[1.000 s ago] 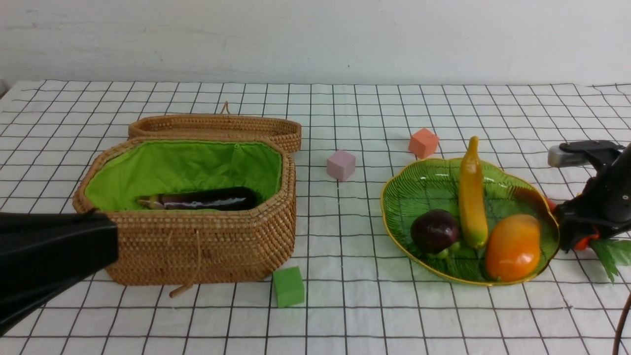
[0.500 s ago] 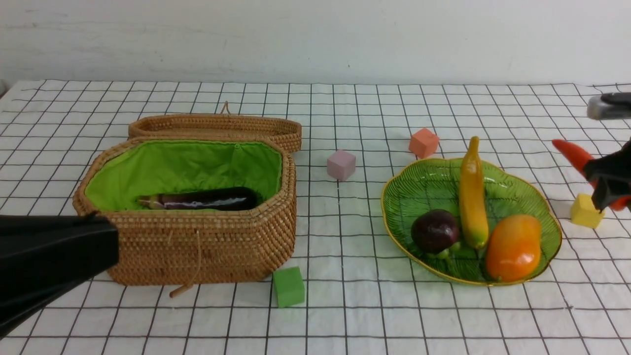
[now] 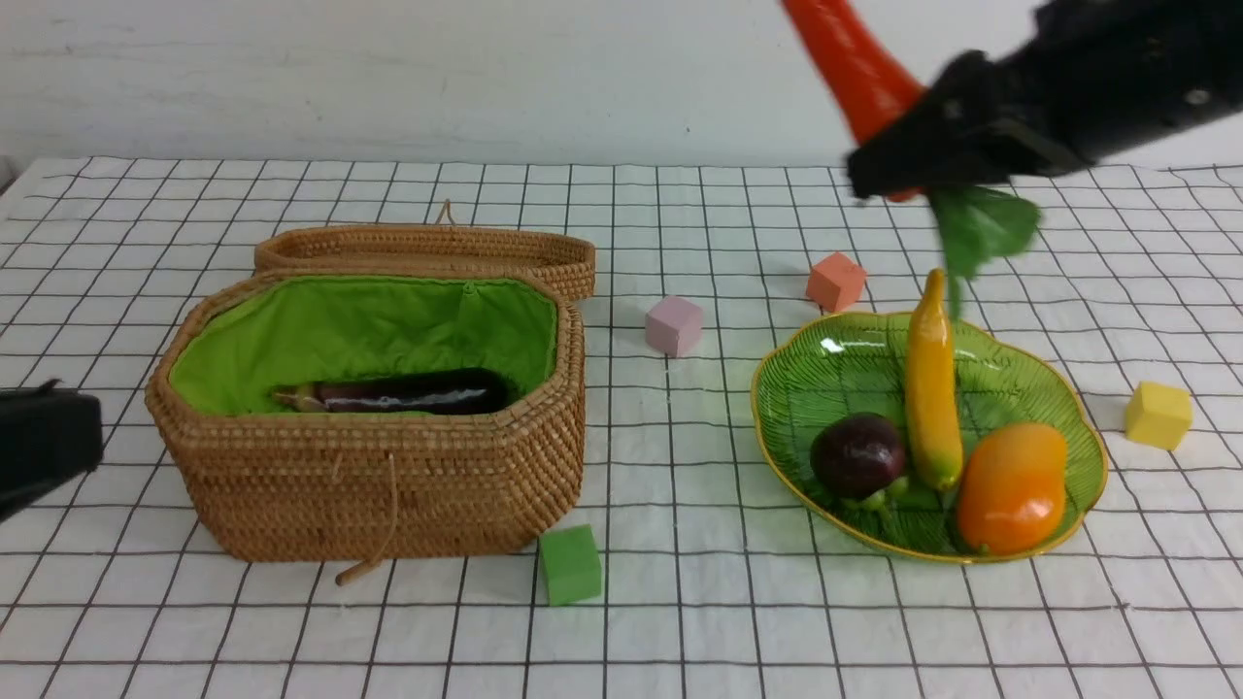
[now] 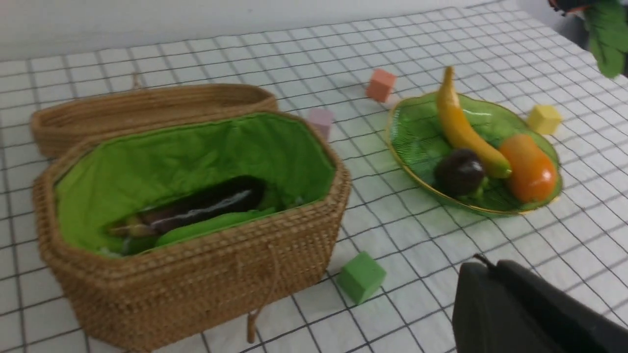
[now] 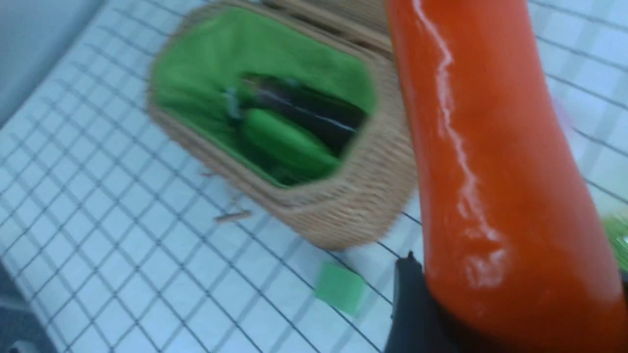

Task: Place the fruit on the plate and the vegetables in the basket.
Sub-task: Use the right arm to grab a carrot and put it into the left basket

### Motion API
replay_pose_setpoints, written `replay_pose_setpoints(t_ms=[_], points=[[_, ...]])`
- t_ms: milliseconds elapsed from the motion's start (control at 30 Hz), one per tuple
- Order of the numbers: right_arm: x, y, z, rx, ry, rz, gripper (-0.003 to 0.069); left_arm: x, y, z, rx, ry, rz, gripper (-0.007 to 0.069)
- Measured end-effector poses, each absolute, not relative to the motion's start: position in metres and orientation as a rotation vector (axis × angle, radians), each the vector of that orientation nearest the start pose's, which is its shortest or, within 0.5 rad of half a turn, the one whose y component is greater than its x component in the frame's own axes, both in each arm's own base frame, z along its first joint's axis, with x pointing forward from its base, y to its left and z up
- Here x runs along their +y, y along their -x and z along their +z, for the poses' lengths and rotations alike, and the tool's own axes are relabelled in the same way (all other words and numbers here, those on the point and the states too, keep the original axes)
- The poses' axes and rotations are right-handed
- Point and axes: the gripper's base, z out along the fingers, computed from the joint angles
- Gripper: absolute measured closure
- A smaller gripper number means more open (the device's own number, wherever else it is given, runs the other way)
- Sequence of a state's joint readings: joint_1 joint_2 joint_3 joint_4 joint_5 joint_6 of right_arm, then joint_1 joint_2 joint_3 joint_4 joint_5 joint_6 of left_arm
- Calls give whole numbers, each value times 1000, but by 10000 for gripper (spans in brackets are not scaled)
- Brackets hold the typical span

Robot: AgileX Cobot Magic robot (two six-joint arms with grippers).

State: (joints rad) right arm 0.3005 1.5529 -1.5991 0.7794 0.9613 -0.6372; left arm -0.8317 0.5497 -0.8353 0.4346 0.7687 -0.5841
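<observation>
Right gripper (image 3: 918, 160) clamps carrot (image 3: 855, 63) aloft above plate (image 3: 1088, 442). Eggplant (image 3: 408, 391), likely gourd (image 4: 211, 225) in basket (image 3: 388, 485). Left gripper (image 3: 44, 442) closed, empty, beside basket.

Grid-cloth table (image 3: 680, 621), basket (image 3: 388, 485), lid (image 3: 427, 250), plate (image 3: 777, 427), apparently four cubes (image 3: 570, 564)

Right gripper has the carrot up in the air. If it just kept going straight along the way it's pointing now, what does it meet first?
Judging by the right wrist view, the right gripper, shut on the carrot, aims toward the open basket. The way looks free until the basket's near rim or the green gourd inside, though depth is uncertain.
</observation>
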Motion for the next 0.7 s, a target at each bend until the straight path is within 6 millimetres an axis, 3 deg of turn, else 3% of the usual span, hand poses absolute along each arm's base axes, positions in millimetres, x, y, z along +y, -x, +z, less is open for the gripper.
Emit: replay_pose_setpoints(t_ms=[67, 100, 133, 167, 200, 267, 300, 367, 400, 433, 533, 700], points=[[190, -298, 421, 1940, 899, 810, 256, -43, -80, 385, 1913, -307, -423, 622], [194, -299, 420, 1933, 908, 812, 256, -43, -80, 385, 1913, -304, -425, 622], [223, -297, 419, 1853, 959, 813, 256, -40, -80, 384, 1923, -291, -396, 621], [233, -297, 418, 1826, 975, 813, 256, -40, -81, 383, 1928, -287, -384, 620], [256, -299, 410, 1788, 1006, 810, 256, -39, -81, 382, 1937, -282, -372, 620], [283, -303, 397, 1758, 1033, 803, 256, -38, -81, 382, 1948, -279, -362, 620], [285, -304, 395, 1749, 1031, 795, 256, -38, -81, 381, 1950, -278, -361, 620], [316, -314, 369, 1726, 1049, 757, 256, -37, -81, 381, 1954, -275, -358, 617], [318, -315, 367, 1722, 1042, 750, 256, -37, -81, 381, 1954, -275, -358, 617], [332, -323, 347, 1714, 1058, 707, 256, -37, -81, 381, 1957, -274, -356, 617], [345, -334, 319, 1709, 1077, 636, 256, -37, -80, 380, 1961, -273, -351, 617], [350, -343, 300, 1717, 1077, 594, 216, -36, -80, 380, 1968, -272, -346, 617]])
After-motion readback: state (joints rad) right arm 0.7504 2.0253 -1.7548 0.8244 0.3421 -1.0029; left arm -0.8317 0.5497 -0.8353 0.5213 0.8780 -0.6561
